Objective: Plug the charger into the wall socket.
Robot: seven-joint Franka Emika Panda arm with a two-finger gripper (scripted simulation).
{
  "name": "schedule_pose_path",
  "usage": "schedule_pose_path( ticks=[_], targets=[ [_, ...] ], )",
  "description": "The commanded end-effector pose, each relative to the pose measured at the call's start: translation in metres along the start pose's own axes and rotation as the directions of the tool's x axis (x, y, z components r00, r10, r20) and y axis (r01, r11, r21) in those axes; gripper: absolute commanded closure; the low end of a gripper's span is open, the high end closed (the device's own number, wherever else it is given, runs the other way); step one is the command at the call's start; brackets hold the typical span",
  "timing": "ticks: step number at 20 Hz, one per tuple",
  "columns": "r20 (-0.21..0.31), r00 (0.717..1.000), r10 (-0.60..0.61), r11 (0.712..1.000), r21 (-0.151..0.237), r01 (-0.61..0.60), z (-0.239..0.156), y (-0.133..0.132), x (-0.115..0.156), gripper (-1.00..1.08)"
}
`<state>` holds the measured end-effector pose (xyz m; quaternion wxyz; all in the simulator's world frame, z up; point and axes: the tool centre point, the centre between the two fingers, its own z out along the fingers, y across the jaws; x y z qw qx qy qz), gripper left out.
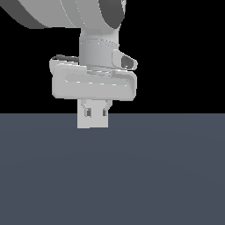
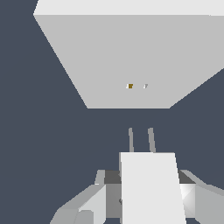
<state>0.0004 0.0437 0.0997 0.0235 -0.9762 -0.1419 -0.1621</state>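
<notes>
In the exterior view, the gripper [image 1: 93,115] is seen hanging low over the dark floor [image 1: 154,176], with a white block, taken to be the charger [image 1: 92,121], lodged between its two fingers [image 1: 87,112]. The jaws are drawn in narrowly against the block's sides, so it is held, not merely straddled. The wall socket is shown in this view as a pale plate behind the fingers, partly hidden by the hand.

In the wrist view, the charger [image 2: 151,188] is seen clamped between the fingers [image 2: 94,199], and two thin prongs [image 2: 141,140] project from its front end towards the wall socket [image 2: 127,57]. The socket is a flat white plate ahead of the prongs, apart from them, with two tiny holes [image 2: 137,85] near its middle. The prongs appear roughly in line with the holes, though slightly offset to one side.

The charger is judged to be light, rigid and smooth-sided, so a firm grip across its long flanks, as is held now, is thought best; a slack grip could let it twist or slip back under insertion force. The prongs are thin, and a skewed approach could jam them against the plate.

Nothing else is seen around the socket, and no obstacle is seen between the prongs and the holes.
</notes>
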Motion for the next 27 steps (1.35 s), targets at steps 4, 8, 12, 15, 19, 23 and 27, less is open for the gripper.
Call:
schedule_pose_path(
  ticks=[4,8,12,15,19,23,27],
  targets=[
    [0.0,1.0,0.0,1.0,0.0,0.0,0.0,-0.001,0.001,1.08],
    [0.001,1.0,0.0,1.0,-0.001,0.0,0.001,-0.001,0.004,1.08],
    [0.001,1.0,0.0,1.0,-0.001,0.0,0.004,-0.001,0.013,1.08],
    [0.001,1.0,0.0,1.0,-0.001,0.0,0.008,-0.001,0.023,1.08],
    [0.001,1.0,0.0,1.0,-0.001,0.0,0.013,0.0,0.038,1.08],
    [0.001,1.0,0.0,1.0,-0.001,0.0,0.015,0.0,0.046,1.08],
    [0.001,1.0,0.001,1.0,0.0,-0.001,0.016,0.0,0.048,1.08]
  ],
)
